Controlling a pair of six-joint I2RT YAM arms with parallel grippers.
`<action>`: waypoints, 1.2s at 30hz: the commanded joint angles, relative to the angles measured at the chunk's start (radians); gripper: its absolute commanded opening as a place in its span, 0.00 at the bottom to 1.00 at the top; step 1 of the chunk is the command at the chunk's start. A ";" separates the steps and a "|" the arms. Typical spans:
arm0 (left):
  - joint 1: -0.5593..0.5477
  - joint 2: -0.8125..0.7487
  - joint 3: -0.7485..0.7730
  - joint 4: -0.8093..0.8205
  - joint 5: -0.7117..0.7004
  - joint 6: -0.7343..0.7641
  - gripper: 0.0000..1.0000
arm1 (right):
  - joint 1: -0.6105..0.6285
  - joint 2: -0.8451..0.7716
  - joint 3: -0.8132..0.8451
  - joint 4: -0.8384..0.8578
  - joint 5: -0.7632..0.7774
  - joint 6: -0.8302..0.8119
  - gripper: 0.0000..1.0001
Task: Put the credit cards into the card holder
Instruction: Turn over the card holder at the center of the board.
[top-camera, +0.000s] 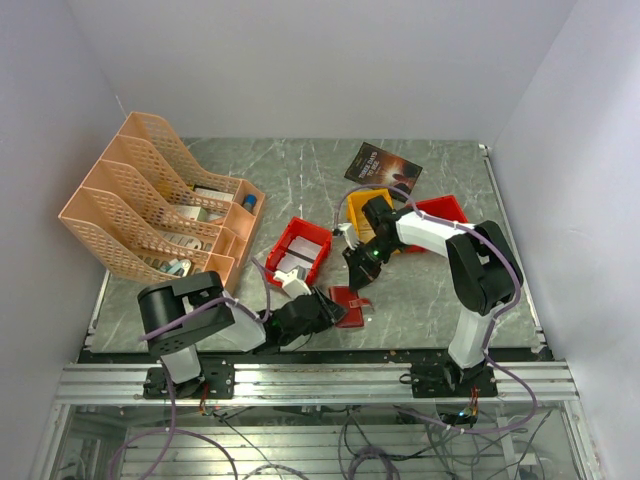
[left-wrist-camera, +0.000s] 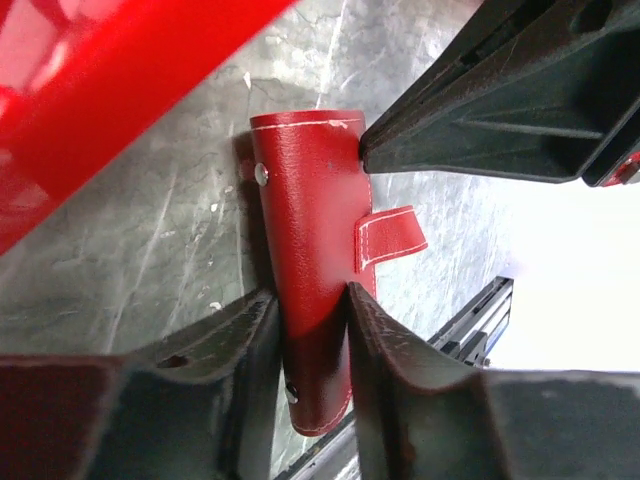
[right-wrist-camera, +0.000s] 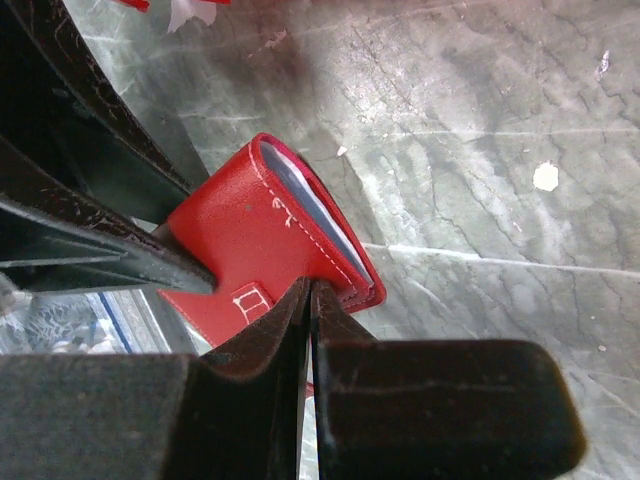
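Card holder (top-camera: 349, 305), folded, sits at the near side of the marbled table (top-camera: 440, 300), snap tab (left-wrist-camera: 390, 235) hanging loose, pale inner pocket (right-wrist-camera: 310, 210) showing. Your left gripper (left-wrist-camera: 312, 310) pinches its near end between both fingers. Your right gripper (right-wrist-camera: 308, 295) is pressed together, tips touching the holder's edge. Red bin (top-camera: 283, 243) stands just beyond

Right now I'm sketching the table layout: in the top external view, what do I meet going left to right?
First the peach file rack → red bin → card holder → second red bin.
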 joint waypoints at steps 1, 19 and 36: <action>0.005 0.064 0.019 0.024 -0.021 0.031 0.33 | -0.004 0.031 -0.010 -0.013 0.073 -0.022 0.04; -0.042 -0.250 0.221 -0.509 -0.067 0.953 0.07 | -0.338 -0.235 0.087 -0.214 -0.400 -0.238 0.18; -0.140 -0.119 0.421 -0.678 -0.062 2.126 0.07 | -0.541 -0.262 0.053 -0.149 -0.413 -0.144 0.19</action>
